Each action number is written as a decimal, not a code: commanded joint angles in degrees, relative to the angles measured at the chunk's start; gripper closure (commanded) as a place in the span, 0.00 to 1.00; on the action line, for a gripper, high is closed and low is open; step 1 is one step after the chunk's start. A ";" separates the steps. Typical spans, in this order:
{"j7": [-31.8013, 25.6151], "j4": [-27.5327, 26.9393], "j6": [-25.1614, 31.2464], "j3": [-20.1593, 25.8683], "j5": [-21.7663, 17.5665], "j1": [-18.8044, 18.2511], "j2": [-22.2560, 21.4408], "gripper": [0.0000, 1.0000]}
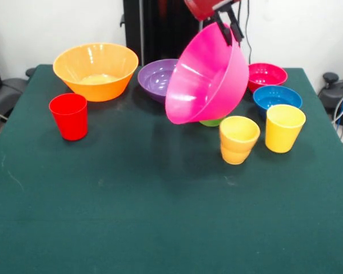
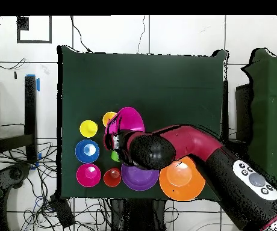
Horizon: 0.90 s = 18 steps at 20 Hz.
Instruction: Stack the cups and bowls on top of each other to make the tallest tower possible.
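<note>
Hand (image 1: 231, 29) clamps pink bowl (image 1: 208, 77) rim, tilted, airborne; overhead hides grip, front shows.

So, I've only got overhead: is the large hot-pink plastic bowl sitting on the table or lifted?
Observer: Lifted. The front view shows the large hot-pink plastic bowl hanging steeply tilted, clear of the green table.
Operator: How's it held?
Observer: The hand pinches its upper rim, one finger inside and one outside.
Operator: Any stack started?
Observer: Seemingly not: a small yellow plastic cup stands beside a small orange plastic cup.
</note>
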 commanded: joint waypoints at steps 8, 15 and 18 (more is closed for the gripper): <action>-2.26 3.43 7.53 4.09 5.02 1.52 -5.14 1.00; 1.01 4.95 0.15 2.60 4.42 4.47 0.46 1.00; 2.16 5.54 -3.15 2.21 4.17 5.39 3.29 1.00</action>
